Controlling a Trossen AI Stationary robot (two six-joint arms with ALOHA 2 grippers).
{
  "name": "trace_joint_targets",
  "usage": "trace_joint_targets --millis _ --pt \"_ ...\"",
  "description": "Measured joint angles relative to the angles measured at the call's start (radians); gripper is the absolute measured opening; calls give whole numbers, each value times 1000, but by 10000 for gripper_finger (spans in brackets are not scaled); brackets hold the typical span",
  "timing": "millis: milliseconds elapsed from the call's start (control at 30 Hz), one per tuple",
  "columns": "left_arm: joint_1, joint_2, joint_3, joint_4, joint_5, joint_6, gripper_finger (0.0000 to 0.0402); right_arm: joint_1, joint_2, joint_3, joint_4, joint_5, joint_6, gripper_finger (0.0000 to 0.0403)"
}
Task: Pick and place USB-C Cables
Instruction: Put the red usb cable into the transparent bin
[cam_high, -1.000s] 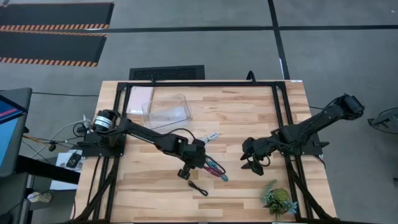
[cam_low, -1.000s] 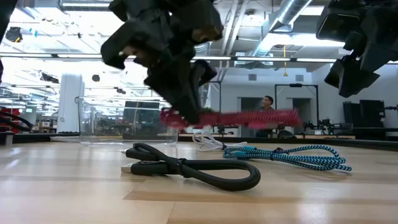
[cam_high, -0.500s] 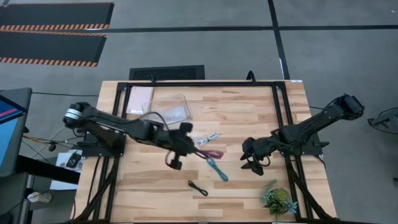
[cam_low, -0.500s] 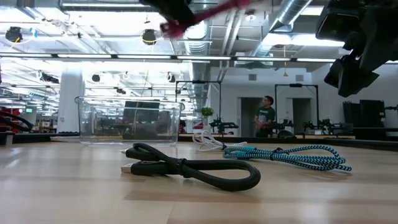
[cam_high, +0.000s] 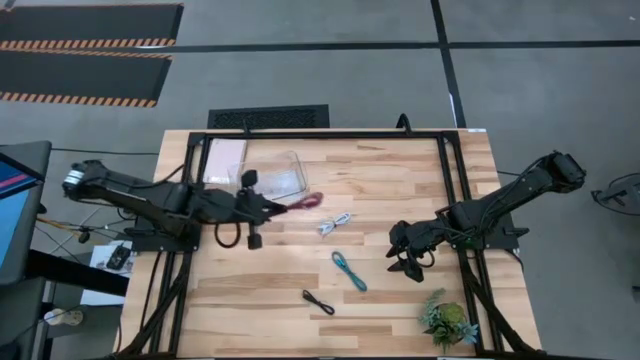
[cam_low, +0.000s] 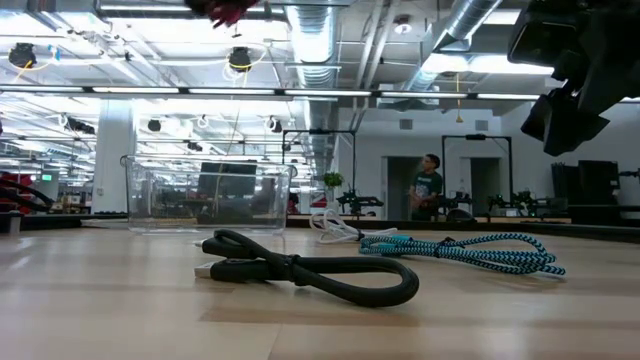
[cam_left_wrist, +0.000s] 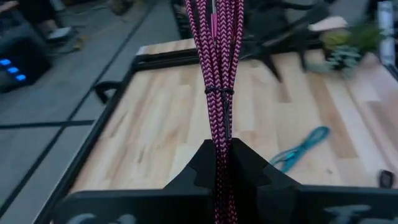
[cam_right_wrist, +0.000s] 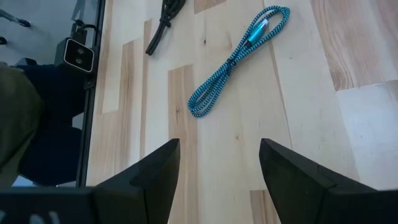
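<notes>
A: A pale wooden counter (cam_high: 400, 190), a lab hall behind. Where's the maroon cable (cam_left_wrist: 217, 74)?

B: Clenched in the left gripper (cam_left_wrist: 219, 163), hanging just beside the clear bin (cam_high: 268, 173), likely lifted to clear its wall.

A: The others?

B: White cable (cam_high: 336, 222), teal cable (cam_high: 349, 270) and black cable (cam_high: 318, 301) lie farther from the bin, apart. The right gripper (cam_right_wrist: 217, 165) waits spread, empty, beyond the teal one.

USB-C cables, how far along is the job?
None sits in the clear bin yet. The left tool is shut on the maroon cable, held up beside the bin. The white cable, teal cable and black cable remain on the table; the right tool waits open.
</notes>
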Motion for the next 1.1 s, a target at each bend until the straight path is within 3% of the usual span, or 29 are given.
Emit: trace_joint_targets --millis 267,467,767,1100 --pt "46 -102 -168 32 -139 -24 0 0 0 0 1 3 0 244" --pt "185 -98 -173 -73 -119 -52 0 0 0 0 2 9 0 244" --pt "457 -77 -173 -237 41 -97 0 0 0 0 1 27 0 244" --pt "633 20 -173 -261 214 -13 0 0 0 0 -4 27 1 244"
